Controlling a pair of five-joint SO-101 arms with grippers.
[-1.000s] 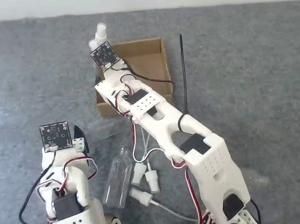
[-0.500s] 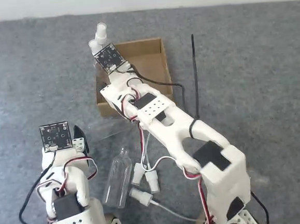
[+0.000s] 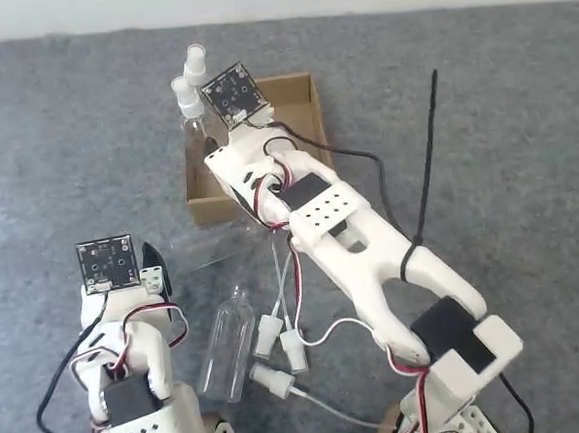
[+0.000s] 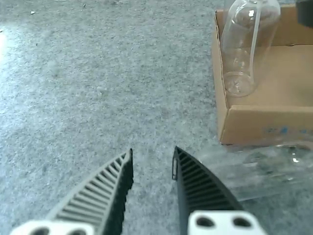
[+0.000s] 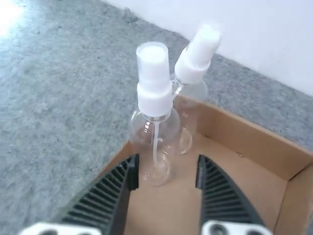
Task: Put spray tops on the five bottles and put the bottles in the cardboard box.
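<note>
Left gripper (image 4: 152, 152), right gripper (image 5: 167, 161) spread, empty. Uncapped clear plastic bottle (image 3: 226, 342) lies beside left arm, neck toward brown cardboard box (image 3: 314, 124); left nearer.

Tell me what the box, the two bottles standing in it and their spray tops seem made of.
The box looks like brown cardboard, matt, with a raw cut rim. The bottles seem clear plastic, glossy, since the box wall shows through them; glass cannot be ruled out. The spray tops look like opaque white plastic, smooth.
</note>
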